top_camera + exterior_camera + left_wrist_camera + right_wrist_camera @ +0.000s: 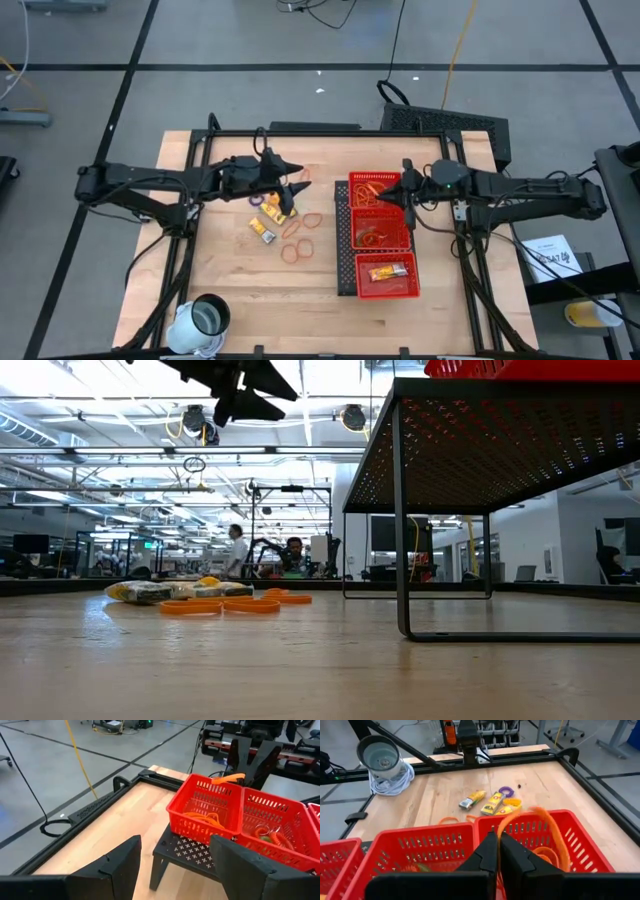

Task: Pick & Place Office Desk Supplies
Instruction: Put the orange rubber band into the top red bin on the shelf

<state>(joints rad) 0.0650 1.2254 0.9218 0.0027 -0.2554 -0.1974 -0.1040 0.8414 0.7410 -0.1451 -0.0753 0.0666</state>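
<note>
Right claw (497, 851) is pinched shut on an orange rubber band (551, 827), dangling right over the end compartment of the red tray (352, 238), so the drop is basically straight down. Left claw (297, 187) hangs wide open above the leftover packets (264, 229) and bands on the worktop (230, 280).

The left gripper (175, 865) has its fingers wide apart above the wooden table (115, 827). Ahead stands a red tray (240, 815) on a black stand (182, 851). The right gripper (252, 762) holds an orange band (228, 779) above the tray's end compartment, where more bands (202, 818) lie.
</note>
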